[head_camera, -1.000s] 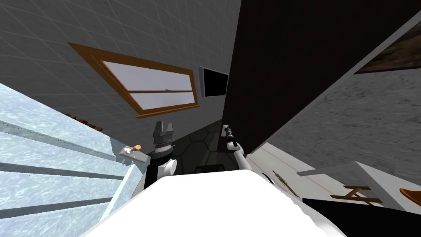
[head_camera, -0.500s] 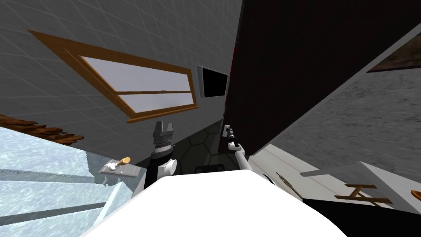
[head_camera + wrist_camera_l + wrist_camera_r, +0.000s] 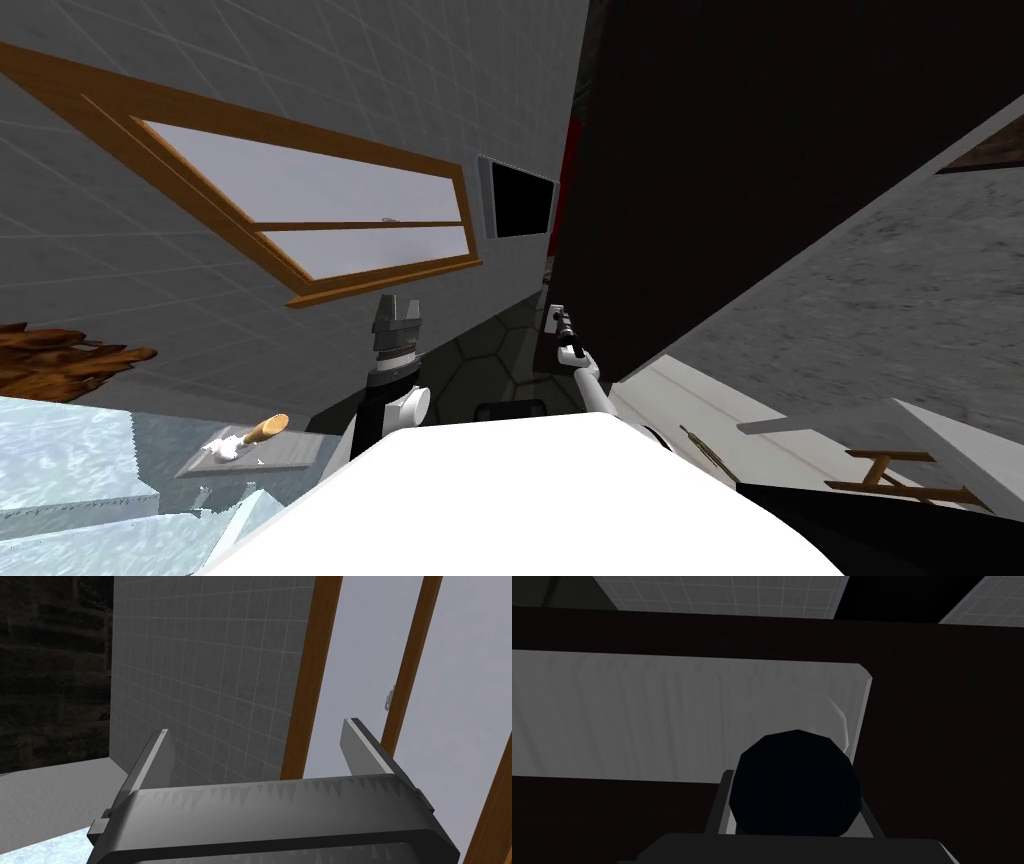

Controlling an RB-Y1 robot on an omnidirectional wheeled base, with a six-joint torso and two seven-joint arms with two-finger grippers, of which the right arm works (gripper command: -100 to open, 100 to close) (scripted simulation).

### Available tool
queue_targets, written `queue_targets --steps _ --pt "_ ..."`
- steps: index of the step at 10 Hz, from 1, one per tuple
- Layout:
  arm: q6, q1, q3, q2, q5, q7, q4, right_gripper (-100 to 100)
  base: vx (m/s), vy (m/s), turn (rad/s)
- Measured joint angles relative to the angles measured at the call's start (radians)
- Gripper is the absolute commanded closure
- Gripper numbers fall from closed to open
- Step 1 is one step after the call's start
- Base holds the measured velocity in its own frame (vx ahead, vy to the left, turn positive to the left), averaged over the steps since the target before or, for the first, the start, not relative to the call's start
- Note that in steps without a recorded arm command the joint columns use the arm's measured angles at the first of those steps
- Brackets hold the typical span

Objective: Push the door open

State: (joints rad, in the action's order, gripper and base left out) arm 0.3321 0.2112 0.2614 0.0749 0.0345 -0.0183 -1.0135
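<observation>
Right fingers (image 3: 728, 811) are clamped on a dark round knob (image 3: 796, 776), one on each side of it, so the right gripper (image 3: 796, 796) has a proper grip. The knob sits near one end of a light grey plate (image 3: 662, 716), and the plate is mounted flat on the door (image 3: 937, 751), which is very dark, almost black-brown. Past the door's far edge you can see bits of pale tiled wall (image 3: 722, 591) with a black area between them.

From the head camera, the door is the big dark slab running up the right-middle, standing edge-on to me with the right arm (image 3: 588, 385) reaching out to it down low. A thin red strip (image 3: 572, 170) shows along the door's edge, next to the grey tiled wall. On the other side of the door is a rough grey wall (image 3: 880, 300).

The left gripper (image 3: 256, 726) is just hanging out in front of my chest, left of the right one and well apart from the door, fingers spread wide with nothing between them.

Further out: a wood-framed window (image 3: 330, 200) on the tiled wall, a small black panel (image 3: 520, 200) beside it, close to the door, and dark hexagon-tiled floor (image 3: 480, 365) between the two arms. Off to the left there's a little grey shelf (image 3: 290, 452) with a tan thing (image 3: 265, 430) lying on it; I can't tell what that is.
</observation>
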Motion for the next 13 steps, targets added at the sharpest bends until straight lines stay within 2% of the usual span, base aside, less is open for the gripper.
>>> queue_targets --steps 2,4,5,7,13 --pt "0.009 0.012 0.023 0.008 0.006 -0.004 0.024 100 0.21 0.063 -0.05" --pt "-0.001 0.0 0.042 0.006 0.009 -0.01 -0.005 100 0.193 0.08 -0.073" --pt "0.003 0.011 0.056 0.011 0.012 -0.013 0.008 100 0.152 0.097 -0.064" --pt "0.008 0.013 0.078 0.016 0.016 -0.017 0.015 100 0.17 0.075 -0.063" --pt "0.008 0.006 0.121 0.018 0.025 -0.03 0.023 100 0.162 0.04 -0.052"
